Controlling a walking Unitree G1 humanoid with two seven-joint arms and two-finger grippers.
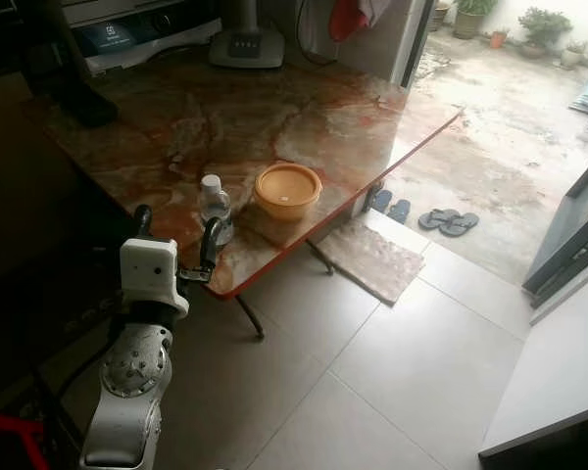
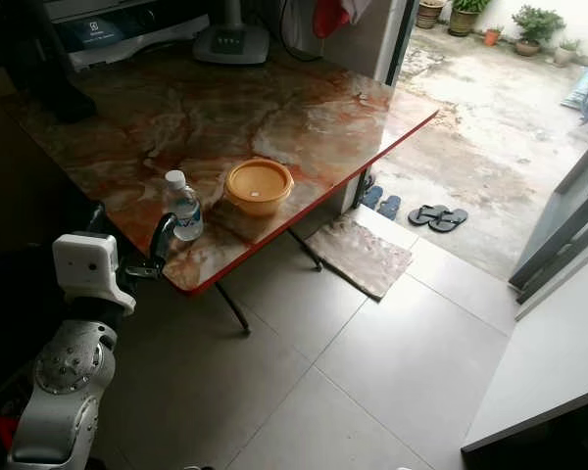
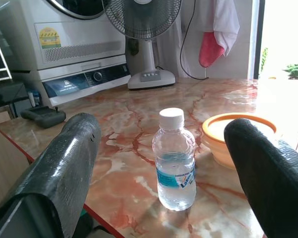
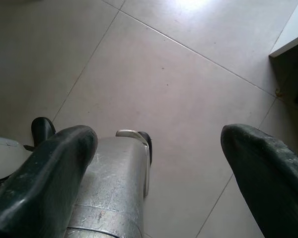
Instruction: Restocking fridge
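Small clear plastic water bottle with a white cap [image 1: 215, 207] stands upright near the front edge of the red-veined marble table [image 1: 225, 108], just beside the round orange plastic bowl [image 1: 287, 189], which sits at its 3 o'clock. Your left gripper [image 1: 176, 238] is the nearer one: bottle lies dead ahead at 12 o'clock, long axis vertical, centred between the spread fingers [image 3: 59, 163] but not yet inside them. Jaws open, empty. Left arm is raised, wrist higher than the table top. Right gripper [image 4: 156, 173] hangs idle over floor tiles, jaws open.
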